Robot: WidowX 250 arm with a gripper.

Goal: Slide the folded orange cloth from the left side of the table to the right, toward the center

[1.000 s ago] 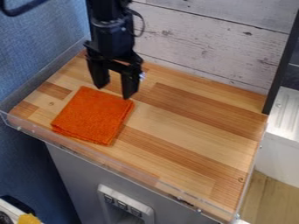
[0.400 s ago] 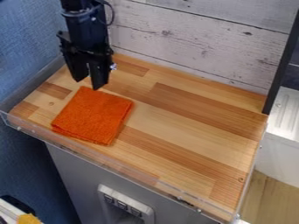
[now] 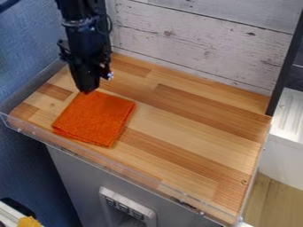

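Note:
The black gripper (image 3: 87, 90) points down at the upper left of the wooden counter, over the back corner of a folded orange cloth (image 3: 95, 117). Its two fingers are together, with nothing held between their tips. The cloth lies flat in a rough square on the left part of the counter.
The wooden counter (image 3: 195, 146) has a clear raised rim along its front and left edges. A whitewashed plank wall (image 3: 201, 40) rises behind it, with a dark upright post (image 3: 285, 66) at the right. Beyond that stands a white ridged surface (image 3: 290, 115).
The gripper has moved left from above the cloth's right back corner to above its far corner. Its fingers, apart before, have closed there. The cloth keeps its place.

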